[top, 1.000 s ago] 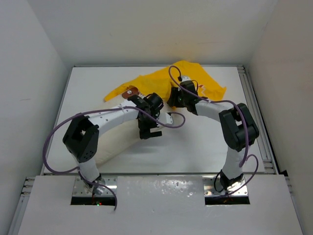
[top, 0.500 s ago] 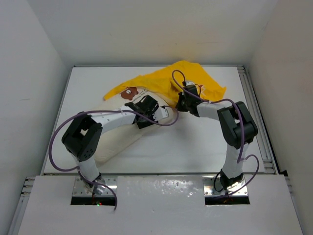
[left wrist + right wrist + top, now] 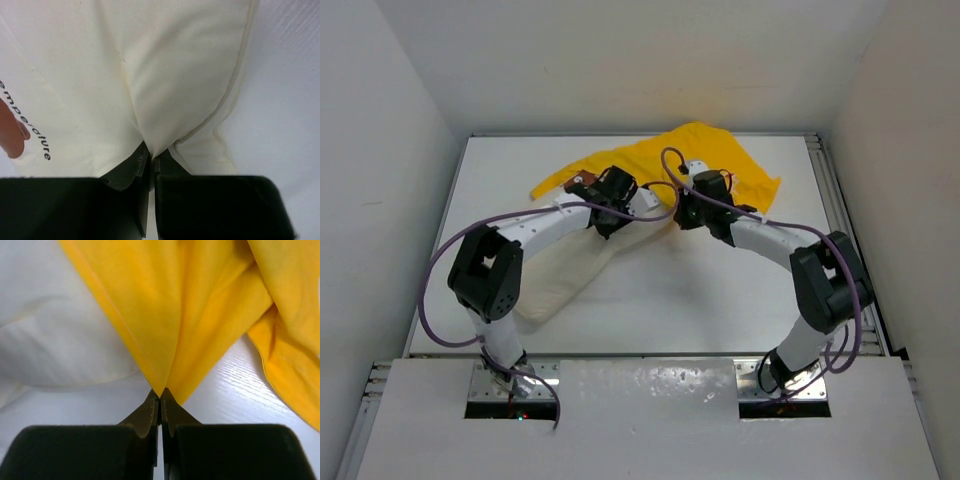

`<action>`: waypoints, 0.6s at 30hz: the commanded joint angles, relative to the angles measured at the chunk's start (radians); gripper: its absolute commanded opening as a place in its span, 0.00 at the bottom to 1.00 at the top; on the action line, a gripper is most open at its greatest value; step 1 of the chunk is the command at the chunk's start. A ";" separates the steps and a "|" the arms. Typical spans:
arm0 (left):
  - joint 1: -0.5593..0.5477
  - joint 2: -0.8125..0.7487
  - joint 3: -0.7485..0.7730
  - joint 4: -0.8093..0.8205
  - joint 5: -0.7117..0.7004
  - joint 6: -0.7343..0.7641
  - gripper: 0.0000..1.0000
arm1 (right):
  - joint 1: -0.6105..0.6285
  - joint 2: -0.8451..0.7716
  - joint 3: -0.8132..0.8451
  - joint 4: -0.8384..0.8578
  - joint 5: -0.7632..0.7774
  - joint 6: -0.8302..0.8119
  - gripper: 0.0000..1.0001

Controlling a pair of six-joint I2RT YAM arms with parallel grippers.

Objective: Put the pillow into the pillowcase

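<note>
The left gripper (image 3: 151,159) is clamped tight on a pinch of the cream pillow (image 3: 563,278), which lies slantwise on the white table (image 3: 740,300) from the near left toward the middle, its far end touching the yellow pillowcase (image 3: 715,160). The right gripper (image 3: 161,396), its jaws pressed together, holds a fold of the pillowcase's near edge just beside that end of the pillow. The rest of the yellow cloth lies crumpled at the back of the table.

Bright, even overhead light floods the white table (image 3: 740,290), leaving only faint, soft-edged shadows. Glare flecks the shiny near ledge (image 3: 650,390); both wrist views turn dark and blurred along their bottom edges.
</note>
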 commanded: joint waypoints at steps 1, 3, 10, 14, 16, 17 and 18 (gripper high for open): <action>0.038 -0.008 0.084 -0.013 -0.056 -0.024 0.00 | 0.027 -0.091 0.005 -0.046 -0.056 -0.092 0.00; 0.072 -0.008 0.156 -0.056 -0.007 -0.055 0.00 | 0.040 -0.106 0.007 -0.092 -0.053 -0.124 0.00; 0.152 -0.003 0.336 -0.143 0.059 -0.099 0.00 | 0.050 -0.117 0.091 -0.200 -0.025 -0.245 0.00; 0.151 0.007 0.373 -0.153 0.076 -0.098 0.00 | 0.099 -0.095 0.197 -0.253 -0.060 -0.315 0.00; 0.149 0.018 0.370 -0.145 0.073 -0.101 0.00 | 0.131 -0.085 0.266 -0.287 -0.080 -0.338 0.00; 0.149 0.021 0.368 -0.134 0.073 -0.107 0.00 | 0.142 -0.083 0.284 -0.299 -0.121 -0.345 0.00; 0.151 0.027 0.362 -0.128 0.084 -0.115 0.00 | 0.157 -0.080 0.315 -0.315 -0.151 -0.347 0.00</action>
